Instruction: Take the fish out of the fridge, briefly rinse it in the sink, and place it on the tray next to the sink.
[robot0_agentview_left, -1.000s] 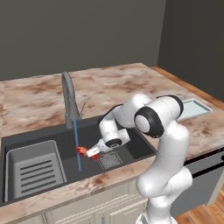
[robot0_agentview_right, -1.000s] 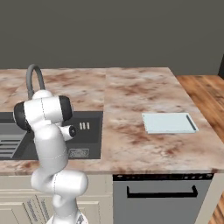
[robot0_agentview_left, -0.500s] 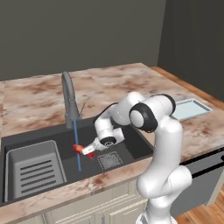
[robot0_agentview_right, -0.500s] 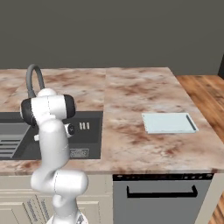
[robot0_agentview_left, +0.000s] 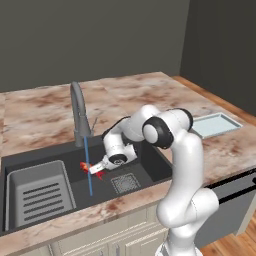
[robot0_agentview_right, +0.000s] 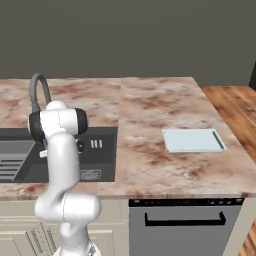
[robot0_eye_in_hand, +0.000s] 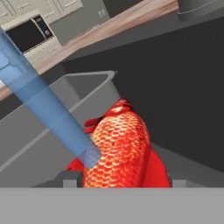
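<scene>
The red-orange fish (robot0_agentview_left: 89, 169) (robot0_eye_in_hand: 122, 148) hangs inside the dark sink (robot0_agentview_left: 150, 167), held in my gripper (robot0_agentview_left: 96, 168), which is shut on it. A blue stream of water (robot0_agentview_left: 88, 165) falls from the grey arched tap (robot0_agentview_left: 78, 111) and strikes the fish's side (robot0_eye_in_hand: 92, 154) in the hand view. The pale blue-grey tray (robot0_agentview_left: 215, 124) (robot0_agentview_right: 193, 140) lies on the marbled counter to the right of the sink, with nothing on it. My arm hides part of the gripper in the right base view.
A grey slotted basket (robot0_agentview_left: 37, 195) fills the left part of the basin, close to the fish. The square drain grate (robot0_agentview_left: 125, 183) sits under my wrist. A dishwasher front (robot0_agentview_right: 185, 227) stands below the counter at the right.
My wrist has carried the fish slightly left, from beside the water stream into it. The arm's elbow swung left with it.
</scene>
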